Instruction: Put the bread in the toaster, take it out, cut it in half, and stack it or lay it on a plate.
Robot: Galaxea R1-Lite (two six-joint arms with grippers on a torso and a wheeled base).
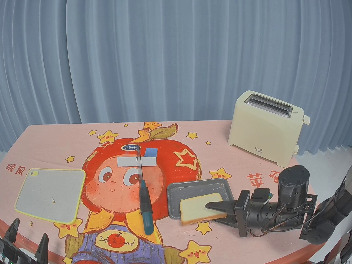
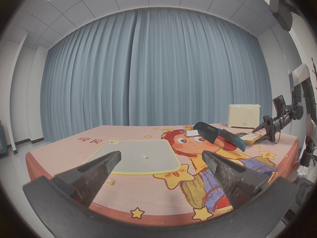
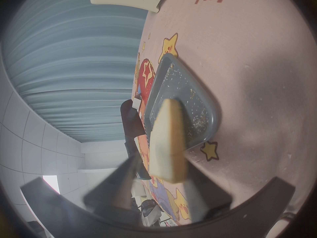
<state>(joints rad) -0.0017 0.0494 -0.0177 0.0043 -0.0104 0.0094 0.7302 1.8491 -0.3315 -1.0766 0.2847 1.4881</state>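
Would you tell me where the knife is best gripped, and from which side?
I'd take the knife by its teal handle, from above, fingers closing across it. The handle lies free, pointing at the robot's edge of the table; the blade stands on edge over a white piece.

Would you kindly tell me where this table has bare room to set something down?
Bare patches: the far strip behind the board and knife, running to the toaster; the gap between board and knife. It is crowded at the right, where the right claw grips the bread at the tray's near edge.
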